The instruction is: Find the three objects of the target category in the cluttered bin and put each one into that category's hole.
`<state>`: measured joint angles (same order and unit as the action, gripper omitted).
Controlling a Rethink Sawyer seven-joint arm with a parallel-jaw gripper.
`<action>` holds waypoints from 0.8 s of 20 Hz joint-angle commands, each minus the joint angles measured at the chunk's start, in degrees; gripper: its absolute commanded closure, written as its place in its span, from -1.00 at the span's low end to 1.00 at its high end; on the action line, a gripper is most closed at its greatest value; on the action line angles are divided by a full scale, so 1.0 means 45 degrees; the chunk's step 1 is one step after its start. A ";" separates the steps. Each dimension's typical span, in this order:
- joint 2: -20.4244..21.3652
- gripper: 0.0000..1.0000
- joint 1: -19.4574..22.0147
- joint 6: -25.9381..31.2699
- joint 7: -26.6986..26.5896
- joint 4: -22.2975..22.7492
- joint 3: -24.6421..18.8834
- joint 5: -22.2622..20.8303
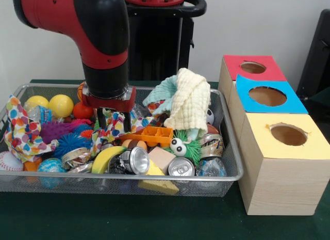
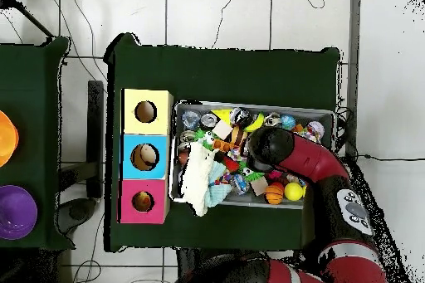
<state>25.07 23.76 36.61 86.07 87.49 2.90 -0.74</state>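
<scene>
Reaching down into a wire-mesh bin point(image 1: 227, 147), the end effector point(image 1: 112, 124) has its two dark fingers set fully apart, their tips pressed into a crumpled, dot-printed cloth point(image 1: 111, 131); whether they actually pinch the fabric I cannot tell. Around them the clutter is dense: smooth yellow balls point(image 1: 61, 105), a spiky blue ball point(image 1: 69, 143), a bristly purple one point(image 1: 54, 130), a curved plastic banana point(image 1: 105, 157), shiny crushed cans point(image 1: 135, 160) with round silver ends, an orange plastic tray point(image 1: 156, 135), a green fuzzy toy point(image 1: 185, 146) with googly eyes, and a stitched baseball point(image 1: 10, 160) at the bin's edge. A soft, waffle-textured cream towel point(image 1: 191, 103) is heaped high over a teal cloth point(image 1: 162, 93). Beside the bin, on the dark green tabletop point(image 1: 154, 219), stand three pale wooden boxes with round holes cut in coloured tops: yellow point(image 1: 286, 135), blue point(image 1: 268, 96) and red point(image 1: 252, 67), in a touching row.
</scene>
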 commanded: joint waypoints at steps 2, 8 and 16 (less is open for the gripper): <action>-0.1152 -1.00 0.0015 -0.1062 0.1987 -0.0078 -0.0848 0.0183; -0.1483 -1.00 0.0124 -0.0807 0.1823 -0.0565 -0.0941 0.0270; -0.1545 1.00 0.0187 -0.1196 0.1705 -0.0540 -0.1066 0.0174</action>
<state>23.21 23.78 35.78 86.07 85.60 2.90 -0.73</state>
